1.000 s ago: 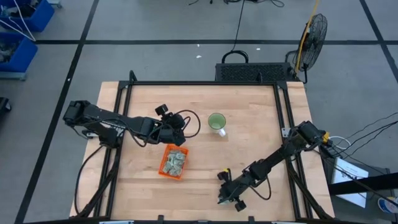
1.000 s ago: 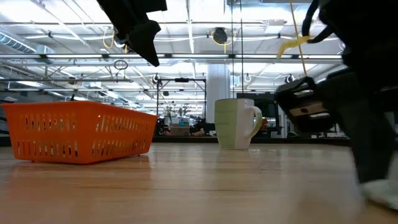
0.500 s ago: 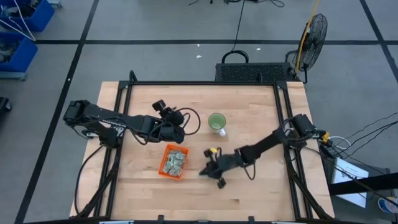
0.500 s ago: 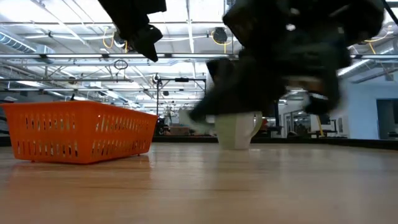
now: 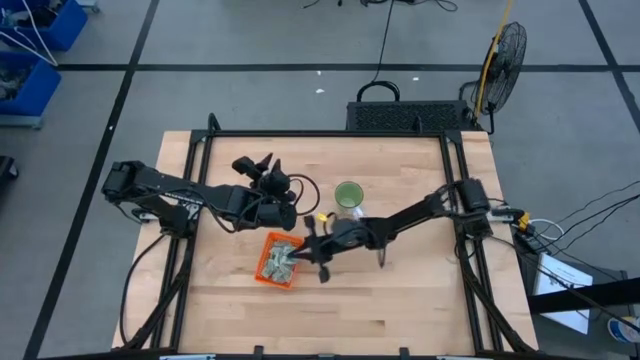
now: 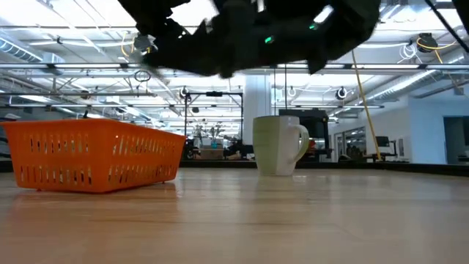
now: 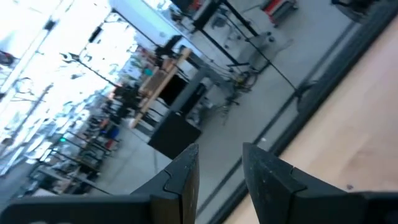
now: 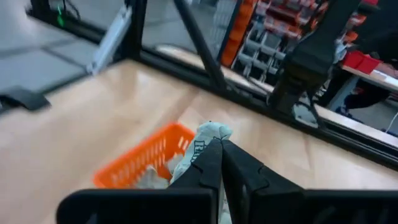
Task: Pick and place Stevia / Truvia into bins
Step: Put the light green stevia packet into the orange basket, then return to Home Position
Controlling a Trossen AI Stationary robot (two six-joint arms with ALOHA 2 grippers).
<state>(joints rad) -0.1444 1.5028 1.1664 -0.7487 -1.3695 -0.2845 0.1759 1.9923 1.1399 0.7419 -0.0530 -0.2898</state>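
The orange basket (image 5: 268, 272) sits at the table's middle and shows again in the low view (image 6: 88, 158) and the right wrist view (image 8: 146, 158). Several white-and-green sachets (image 5: 283, 260) lie inside it. My right gripper (image 5: 302, 250) hovers at the basket's right edge, shut on one sachet (image 8: 208, 134). My left gripper (image 5: 245, 165) is raised beyond the basket's far side and points away from it. In its own wrist view its fingers (image 7: 219, 158) stand apart with nothing between them. My right gripper pinches one white sachet between its two fingertips (image 8: 211, 163). The sachet's crumpled free end (image 8: 211, 132) sticks out past the tips. The fingers come slanting from the table's right. The sachet is lifted clear of the table, by the basket's right rim.
A round green cup (image 5: 348, 195) stands on the table just beyond my right arm, and shows with its handle in the low view (image 6: 280, 145). Bare wood (image 5: 400, 300) lies along the near and right parts of the table. Black frame rails (image 5: 455, 170) border the table.
My right gripper has swept from near the table's near edge toward the far left, up to the basket's right rim, after closing on the sachet. My left gripper has drawn back from the basket toward the far edge and tipped upward.
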